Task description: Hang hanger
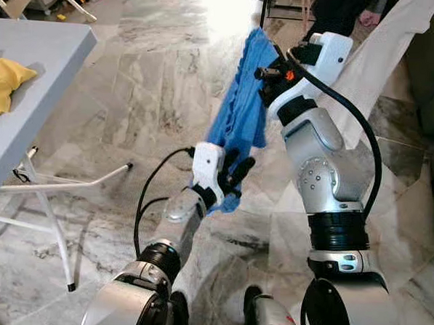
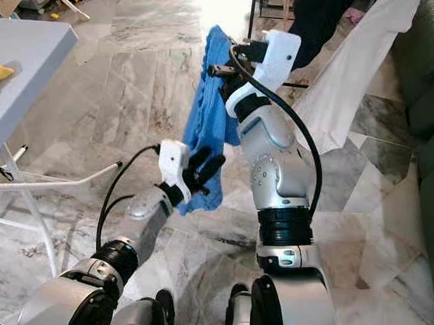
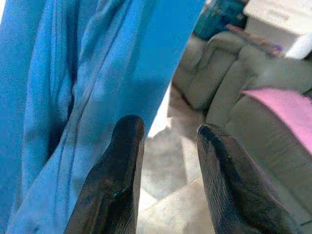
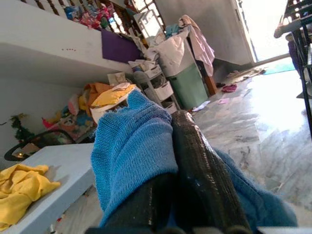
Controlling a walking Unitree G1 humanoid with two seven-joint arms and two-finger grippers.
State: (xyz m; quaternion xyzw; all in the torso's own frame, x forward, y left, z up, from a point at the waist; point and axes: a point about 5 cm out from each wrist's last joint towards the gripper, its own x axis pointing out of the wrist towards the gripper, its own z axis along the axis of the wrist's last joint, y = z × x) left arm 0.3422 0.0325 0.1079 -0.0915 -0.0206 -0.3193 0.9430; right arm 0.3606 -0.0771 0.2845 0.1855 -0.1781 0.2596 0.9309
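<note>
Right gripper (image 1: 269, 73) raised high over the marble floor (image 1: 132, 114), black fingers (image 4: 195, 180) pressed together on the top edge of a blue knitted garment (image 1: 245, 106). Pinched cloth bunched above the fingertips in the right wrist view, knit texture clearly visible there. Garment hanging down from this grip in long folds, lower end reaching the left gripper (image 1: 234, 174).

Left gripper lower and nearer to the body, at the bottom part of the blue garment. Fingers (image 3: 117, 185) spread apart, with a gap of floor and sofa showing between them in the left wrist view; one finger just beside the blue cloth, not closed on it. Contact with the cloth impossible to judge for sure.

No hanger clearly recognisable inside the blue garment; hidden by the folds, or too unclear to tell.

On the robot's left, a grey table (image 1: 33, 65) on white folding legs, with a yellow cloth (image 1: 4, 82) lying on top. Behind the right arm, a white cloth (image 1: 386, 62) draped downward, and beside it a dark green sofa (image 1: 433, 65). Farther back, a black metal frame (image 1: 263, 8) standing in strong light from the floor. Cluttered shelves and coloured laundry against the far wall in the right wrist view.
</note>
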